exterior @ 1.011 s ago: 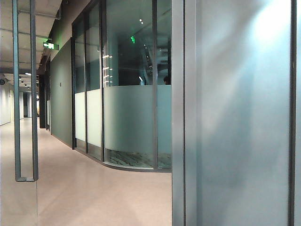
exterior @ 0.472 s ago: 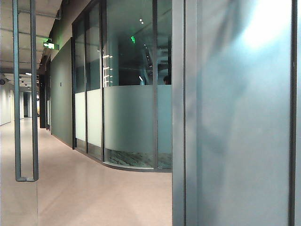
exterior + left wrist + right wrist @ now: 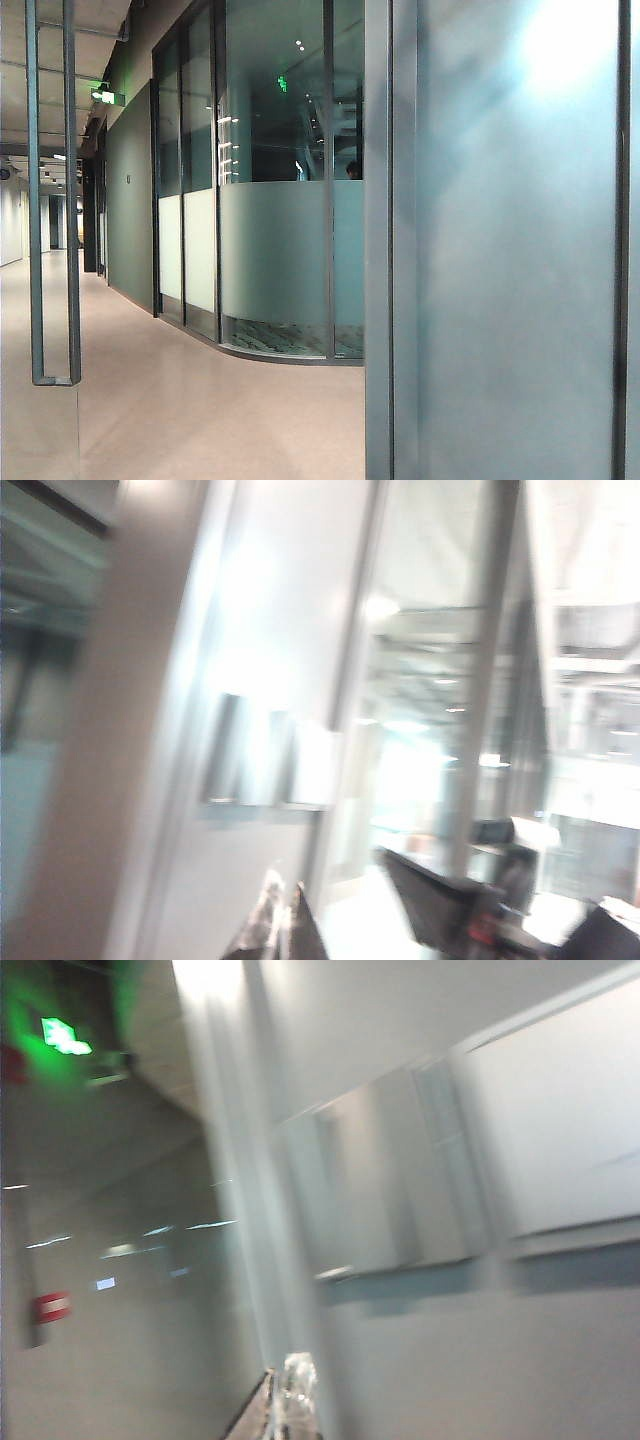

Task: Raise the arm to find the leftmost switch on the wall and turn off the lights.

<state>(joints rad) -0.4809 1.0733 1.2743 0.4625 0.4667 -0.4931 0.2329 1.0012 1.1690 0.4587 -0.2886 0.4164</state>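
Switch panel [image 3: 268, 764] blurred on wall | left gripper [image 3: 283, 920], right gripper [image 3: 283, 1400]: jaws unreadable

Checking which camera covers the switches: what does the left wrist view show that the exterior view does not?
Only the left wrist view, blurred: a row of pale rectangular switch plates on the white wall, with the left gripper below them. Only the exterior view: a corridor with a frosted curved glass partition, a green exit sign and a beige floor. Shared: grey-framed glass panelling; the exterior view does not show the right gripper.
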